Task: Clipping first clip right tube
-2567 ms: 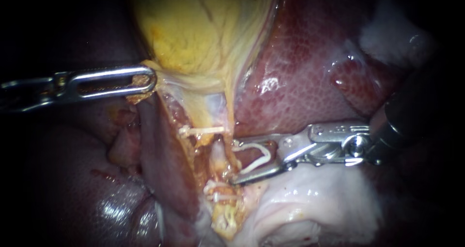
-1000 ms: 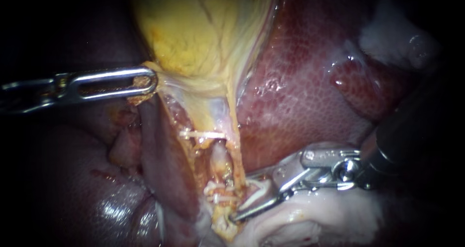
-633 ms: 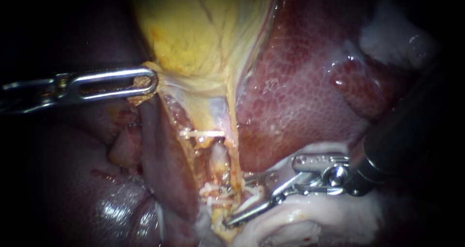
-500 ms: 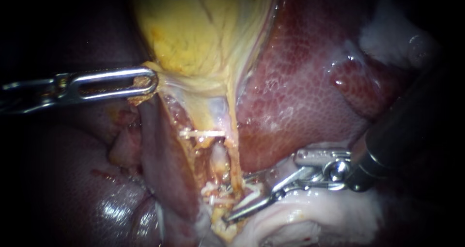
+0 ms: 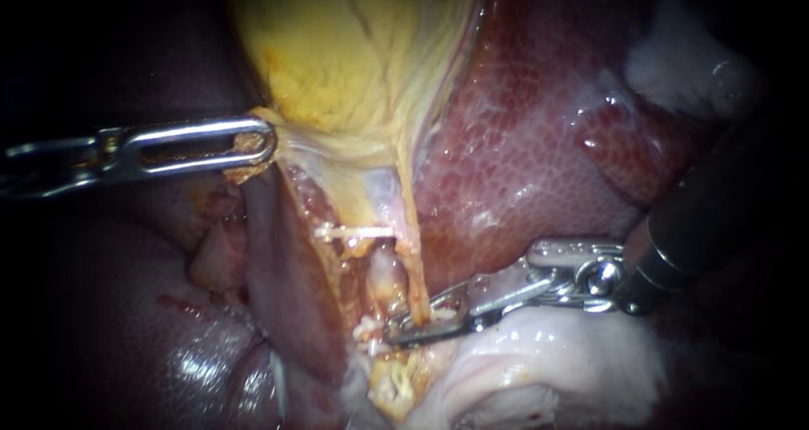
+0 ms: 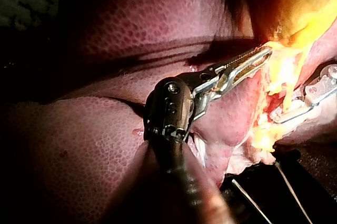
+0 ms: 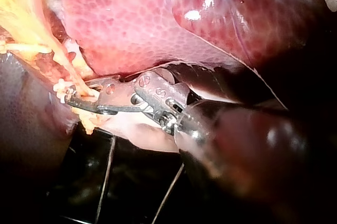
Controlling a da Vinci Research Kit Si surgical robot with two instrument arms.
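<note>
Almost nothing readable here, tbh: no text, label, brand, number or sign can be made out on anything shown, except a small marking like an "S" on the metal of the right instrument.

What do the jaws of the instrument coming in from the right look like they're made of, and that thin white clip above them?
The right instrument, slim silver jaws open around the thin yellowish tube, looks like polished metal: bright, hard glints along its edges. The thin white clip above it looks like matte plastic: opaque, no metallic shine, though looks alone cannot confirm that.
</note>
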